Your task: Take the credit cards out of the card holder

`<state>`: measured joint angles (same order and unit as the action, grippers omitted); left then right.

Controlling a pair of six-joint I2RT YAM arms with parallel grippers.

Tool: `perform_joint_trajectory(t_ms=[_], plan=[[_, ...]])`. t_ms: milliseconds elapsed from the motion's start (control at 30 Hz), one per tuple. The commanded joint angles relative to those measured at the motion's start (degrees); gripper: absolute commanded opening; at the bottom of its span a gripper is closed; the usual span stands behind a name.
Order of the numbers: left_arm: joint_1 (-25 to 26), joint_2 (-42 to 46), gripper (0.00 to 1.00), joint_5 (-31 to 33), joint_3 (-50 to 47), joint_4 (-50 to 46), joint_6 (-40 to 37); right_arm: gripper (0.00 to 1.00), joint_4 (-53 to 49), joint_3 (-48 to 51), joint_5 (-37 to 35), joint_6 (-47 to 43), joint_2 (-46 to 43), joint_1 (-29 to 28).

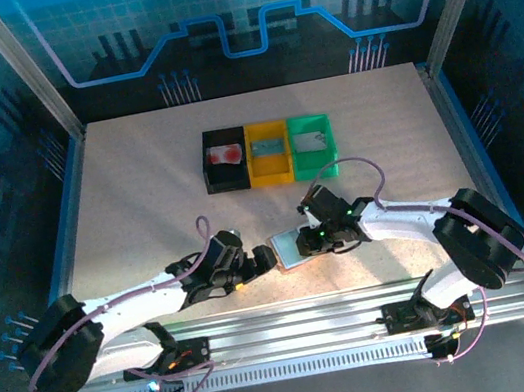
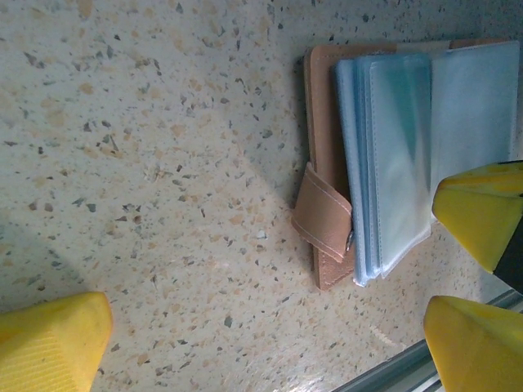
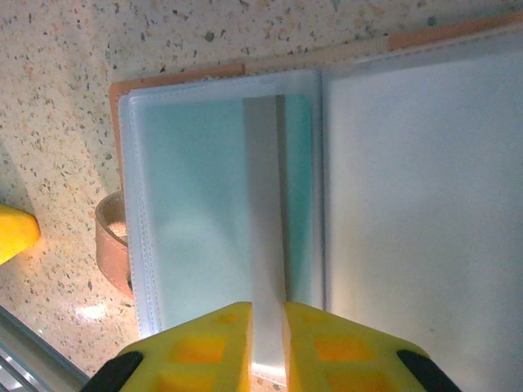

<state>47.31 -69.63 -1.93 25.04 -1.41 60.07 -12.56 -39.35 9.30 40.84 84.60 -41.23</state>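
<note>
Roughly, you are looking at a job part done: the card holder (image 1: 290, 248) is lying open and flat on the table (image 2: 163, 163) by its near edge, between the two arms, with its clear sleeves facing up. The teal-green card (image 3: 188, 212) is showing through the left-hand sleeve in the right wrist view, so it is still waiting to come out. The red card (image 1: 225, 154) is lying in the black bin (image 1: 227, 184) on the far side of the table, well apart from the holder, so I am judging that one already removed. The green bin (image 1: 323, 167) is holding something pale, too small to name.

The right gripper (image 3: 268, 327) is hanging over the edge of that sleeve with its fingers drawn almost together. They are pinching a pale strip (image 3: 263, 204) that is running up across the teal-green card. You cannot tell from here whether that strip is a sleeve leaf on edge or the edge of a card.

The left gripper (image 2: 261, 347) is hovering over bare table just beside the holder's strap (image 2: 323, 216), with its fingers standing wide apart, gripping nothing and touching nothing
</note>
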Motion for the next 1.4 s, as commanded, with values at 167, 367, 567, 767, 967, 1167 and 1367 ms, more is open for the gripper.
perform_joint_trajectory(t_ms=[167,367,567,767,967,1167,1367], plan=[[1.1,-4.4,0.99,0.1,7.4,-7.7,0.0,0.17,0.1,0.7,1.2,-0.2,-2.4,2.5],[1.1,-11.9,0.99,1.5,16.4,-19.4,-1.9,0.20,-1.0,-0.4,0.9,-2.3,-1.7,4.3],[1.3,-18.5,0.99,1.5,22.3,-25.7,-3.5,0.20,1.0,0.2,1.9,-3.0,-0.4,4.3],[1.3,-22.9,0.94,1.7,26.1,-29.0,-5.9,0.22,3.0,1.1,2.7,-4.1,-0.3,4.4],[1.3,-25.1,0.80,2.0,27.3,-30.0,-7.1,0.25,5.3,2.1,4.9,-4.4,0.3,4.5],[1.5,-27.7,0.77,1.5,27.6,-29.4,-7.5,0.25,5.2,2.4,3.5,-4.9,0.9,4.8],[1.7,-29.2,0.78,1.3,28.8,-29.3,-7.8,0.25,5.7,2.4,1.8,-5.0,2.6,4.8]])
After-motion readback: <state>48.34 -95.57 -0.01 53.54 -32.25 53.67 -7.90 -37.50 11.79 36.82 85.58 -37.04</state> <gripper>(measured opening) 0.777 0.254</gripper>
